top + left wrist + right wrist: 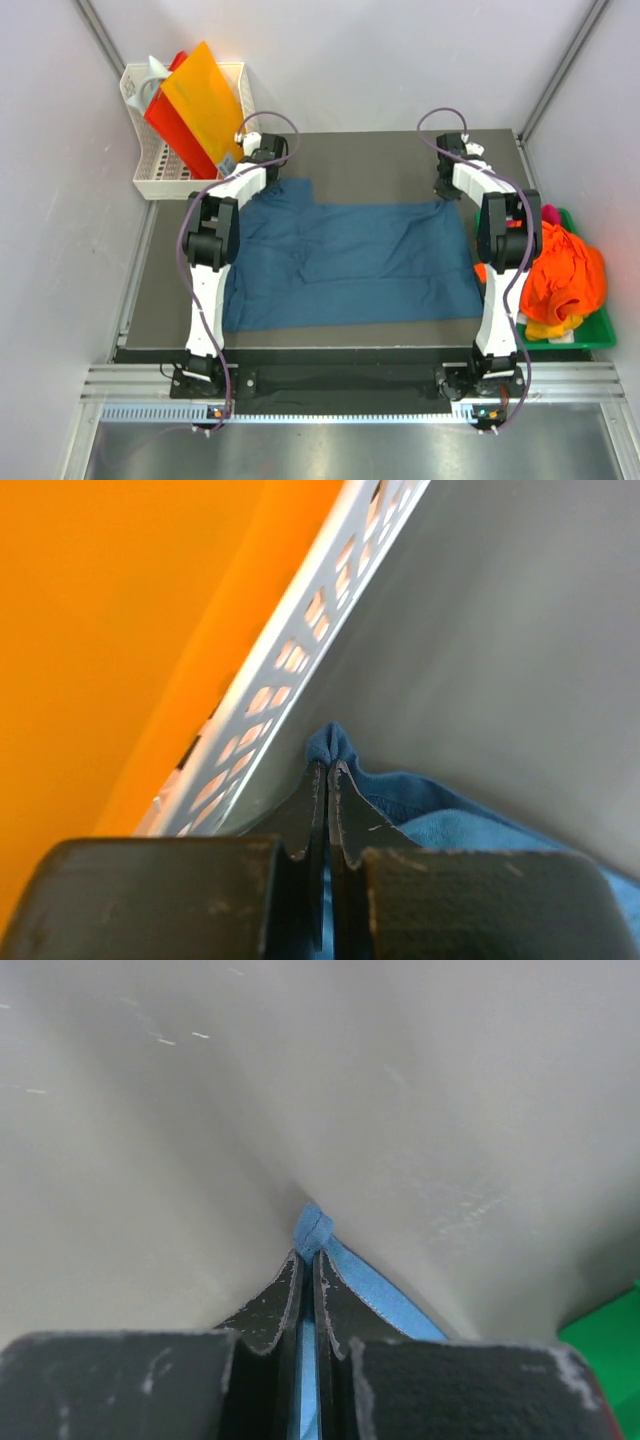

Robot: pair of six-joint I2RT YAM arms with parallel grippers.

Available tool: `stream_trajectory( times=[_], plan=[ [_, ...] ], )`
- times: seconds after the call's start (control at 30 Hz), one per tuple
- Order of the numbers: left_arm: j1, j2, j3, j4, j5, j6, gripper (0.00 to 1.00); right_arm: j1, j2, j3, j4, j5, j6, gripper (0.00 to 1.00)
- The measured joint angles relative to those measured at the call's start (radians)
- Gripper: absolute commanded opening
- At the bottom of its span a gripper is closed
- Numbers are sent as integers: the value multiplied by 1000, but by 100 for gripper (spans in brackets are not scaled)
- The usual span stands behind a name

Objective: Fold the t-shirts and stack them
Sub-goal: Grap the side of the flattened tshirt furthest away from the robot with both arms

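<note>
A blue shirt (pixel 350 265) is lying spread out across the middle of the dark table (pixel 380 160), reaching nearly from the left arm to the right arm. Its near hem is running roughly along the near edge of the table, and folds are creasing the cloth toward its far side.

The left gripper (pixel 327 770) is reaching to the shirt's far left corner. Its two fingers are pressing together with no gap showing, and a small bunch of blue cloth is poking out past their tips, so it is pinching that corner. Just beside it on the left, a white slotted basket (pixel 150 185) is standing at the far left of the table, with a large orange sheet (pixel 200 90) leaning up out of it.

The right gripper (pixel 308 1255) is reaching to the shirt's far right corner. Its fingers are likewise closing tight on the shirt, with a narrow strip of blue hem running between them and a little knot of cloth sticking out at the tips.

A green tray (pixel 590 340) is sitting off the right side of the table, next to the right arm. A crumpled orange shirt (pixel 570 270) is filling most of it, a pink shirt (pixel 550 213) is peeking out at the far end, and a yellow shirt (pixel 545 328) is showing underneath at the near end.
</note>
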Motion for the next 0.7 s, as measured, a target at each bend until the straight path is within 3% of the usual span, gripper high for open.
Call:
stream_trajectory(
  times=[0.47,0.7],
  plan=[
    [0,-52,55,-42,-5,22,0,10,-17,42,2,-27,-12,0],
    [1,-56,61,-52,-6,30,0,4,-63,-19,7,-22,-8,0]
  ],
)
